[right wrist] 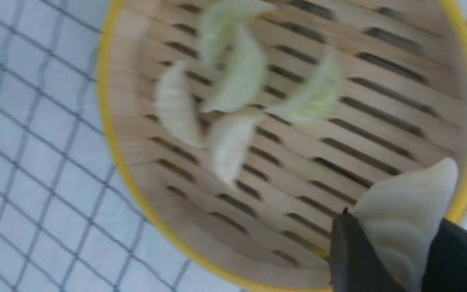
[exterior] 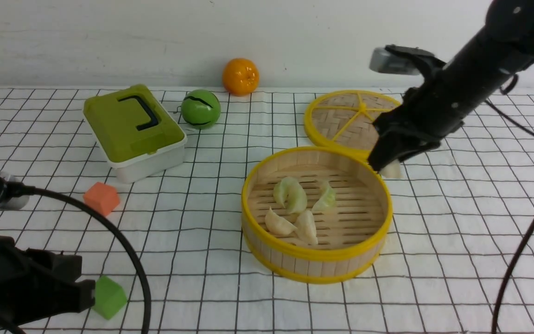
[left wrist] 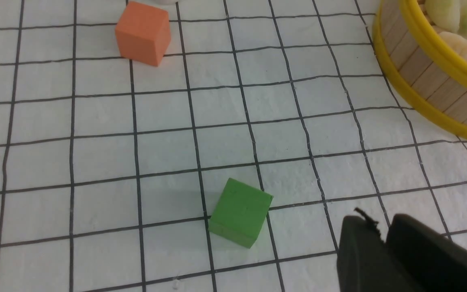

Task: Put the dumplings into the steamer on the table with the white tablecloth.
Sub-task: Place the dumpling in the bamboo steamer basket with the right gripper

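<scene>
Front cam: btwn the arms, faces fwd over worktop (exterior: 457,222) to back wall, wide, mid-distance.
Left wrist cam: low, close, angled down on cloth by green cube (left wrist: 240,212); steamer (left wrist: 432,87) at frame edge.
Right wrist cam: v. close, looks down into steamer (right wrist: 128,170), blurred.
Shared: steamer (exterior: 315,257) in all 3; green cube (exterior: 108,297) front + left wrist.
</scene>
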`<action>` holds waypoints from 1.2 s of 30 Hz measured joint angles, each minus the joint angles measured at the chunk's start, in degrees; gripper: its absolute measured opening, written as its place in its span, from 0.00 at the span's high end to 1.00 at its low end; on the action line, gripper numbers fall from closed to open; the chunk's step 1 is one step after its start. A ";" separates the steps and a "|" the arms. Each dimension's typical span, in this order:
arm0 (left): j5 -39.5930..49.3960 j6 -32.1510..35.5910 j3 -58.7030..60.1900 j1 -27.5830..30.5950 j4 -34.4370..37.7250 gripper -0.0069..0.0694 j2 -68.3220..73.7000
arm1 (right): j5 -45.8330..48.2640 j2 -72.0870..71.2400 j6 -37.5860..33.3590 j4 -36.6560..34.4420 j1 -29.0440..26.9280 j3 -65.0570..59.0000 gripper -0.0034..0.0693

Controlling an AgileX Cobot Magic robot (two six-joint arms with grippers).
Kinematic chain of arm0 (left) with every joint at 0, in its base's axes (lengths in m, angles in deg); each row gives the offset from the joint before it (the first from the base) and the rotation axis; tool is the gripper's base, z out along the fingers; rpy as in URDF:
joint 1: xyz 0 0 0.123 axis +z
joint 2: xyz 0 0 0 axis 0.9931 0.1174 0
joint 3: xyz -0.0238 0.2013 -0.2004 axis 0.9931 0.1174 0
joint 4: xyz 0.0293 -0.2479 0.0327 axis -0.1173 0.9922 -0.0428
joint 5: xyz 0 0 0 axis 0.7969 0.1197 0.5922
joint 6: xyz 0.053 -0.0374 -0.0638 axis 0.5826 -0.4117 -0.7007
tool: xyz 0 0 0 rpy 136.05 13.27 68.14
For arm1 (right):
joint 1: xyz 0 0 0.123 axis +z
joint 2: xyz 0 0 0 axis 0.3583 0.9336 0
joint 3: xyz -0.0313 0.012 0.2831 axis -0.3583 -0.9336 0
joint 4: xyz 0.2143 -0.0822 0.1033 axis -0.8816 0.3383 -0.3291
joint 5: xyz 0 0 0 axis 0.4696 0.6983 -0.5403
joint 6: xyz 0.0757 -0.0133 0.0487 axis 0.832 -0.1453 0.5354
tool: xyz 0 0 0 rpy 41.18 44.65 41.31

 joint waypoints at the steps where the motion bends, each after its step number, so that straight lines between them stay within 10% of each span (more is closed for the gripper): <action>1: 0.00 0.00 0.00 0.00 0.00 0.79 0.00 | -0.41 0.59 0.60 -0.41 1.44 -0.21 0.70; 15: 0.00 0.00 0.00 0.00 0.98 0.77 0.00 | -7.62 10.36 7.53 8.04 9.26 -1.72 0.70; 26: 0.20 0.00 0.00 0.00 1.05 0.76 0.00 | -3.89 6.53 14.14 10.15 9.27 -0.51 0.26; 32: 0.47 0.00 0.00 0.00 1.05 0.75 0.00 | -2.53 -4.61 14.34 16.70 9.27 -0.38 0.38; 36: 0.47 0.00 0.00 0.00 1.05 0.75 0.00 | -2.18 -15.95 14.28 22.44 9.27 -0.13 0.70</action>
